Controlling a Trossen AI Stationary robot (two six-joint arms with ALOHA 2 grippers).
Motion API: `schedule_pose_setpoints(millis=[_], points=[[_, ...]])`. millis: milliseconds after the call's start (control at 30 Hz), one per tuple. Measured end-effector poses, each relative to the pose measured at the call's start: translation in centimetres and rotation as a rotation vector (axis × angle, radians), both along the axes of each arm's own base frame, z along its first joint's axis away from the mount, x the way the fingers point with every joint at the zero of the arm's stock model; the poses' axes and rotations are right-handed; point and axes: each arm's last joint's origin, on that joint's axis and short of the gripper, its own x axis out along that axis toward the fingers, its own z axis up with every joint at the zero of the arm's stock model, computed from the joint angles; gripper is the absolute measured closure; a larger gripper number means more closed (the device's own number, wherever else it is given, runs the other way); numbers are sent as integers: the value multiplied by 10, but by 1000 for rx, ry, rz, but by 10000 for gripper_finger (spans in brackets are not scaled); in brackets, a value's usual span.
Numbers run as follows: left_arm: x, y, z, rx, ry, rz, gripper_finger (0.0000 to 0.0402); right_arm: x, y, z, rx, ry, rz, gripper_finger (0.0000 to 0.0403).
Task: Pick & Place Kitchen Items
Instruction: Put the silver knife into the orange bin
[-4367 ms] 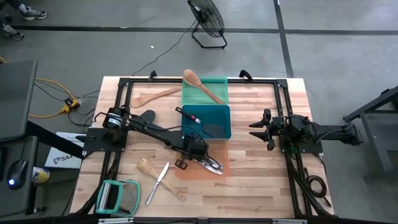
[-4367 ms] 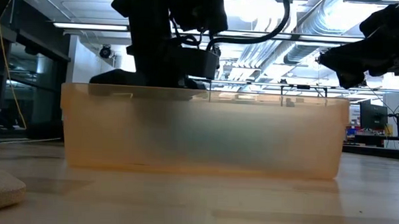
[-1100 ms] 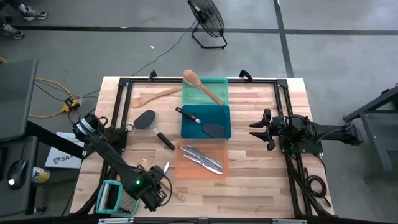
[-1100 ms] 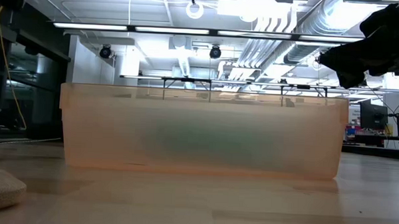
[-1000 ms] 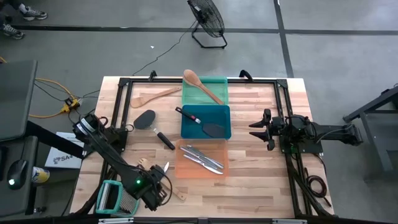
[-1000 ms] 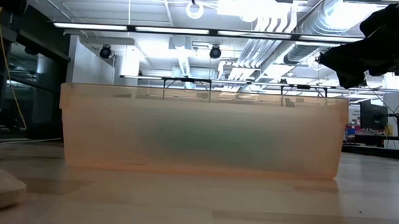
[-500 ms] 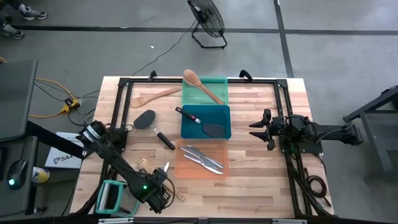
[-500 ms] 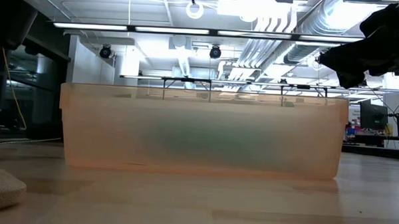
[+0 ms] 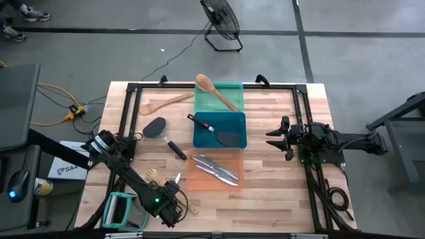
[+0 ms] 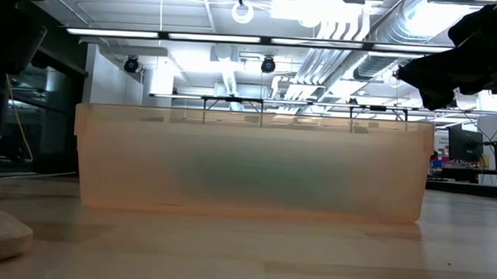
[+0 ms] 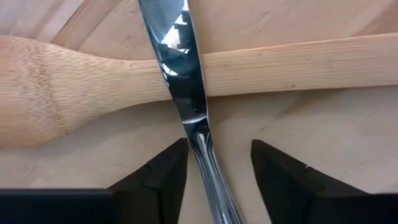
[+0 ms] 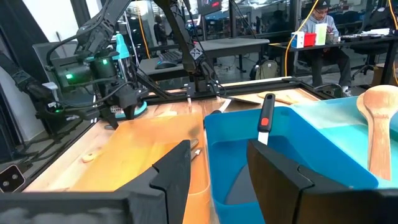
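A silver knife (image 11: 180, 68) lies on the table across the handle of a pale wooden fork (image 11: 280, 62) near the front left; its tip shows in the high view (image 9: 176, 179), beside the fork's head (image 9: 155, 176). My left gripper (image 9: 171, 201) points down over the knife. Its fingers are open and stand on either side of the knife's handle (image 11: 217, 152); I cannot tell whether they touch it. My right gripper (image 9: 272, 138) waits open and empty at the table's right, also shown in the right wrist view (image 12: 217, 149).
An orange tray (image 9: 199, 178) holds silver knives. Behind it, a blue tray (image 9: 229, 121) holds a black spatula and a green tray (image 9: 232, 89) a wooden spoon. A black spatula (image 9: 163, 133) and a wooden spatula (image 9: 163, 103) lie at the left. A green-framed tool (image 9: 126, 209) sits at the front left corner.
My left gripper has moved to the left and toward the table's near edge over the knife. The knife and the wooden fork have stayed where they were.
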Motion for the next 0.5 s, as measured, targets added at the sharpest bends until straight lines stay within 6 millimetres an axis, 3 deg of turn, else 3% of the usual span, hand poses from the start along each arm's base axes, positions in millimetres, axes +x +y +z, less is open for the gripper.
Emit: schedule_pose_setpoints(millis=[500], points=[[1,1,0,21,-5,-40,322,0,0,0,0,1,1,254]])
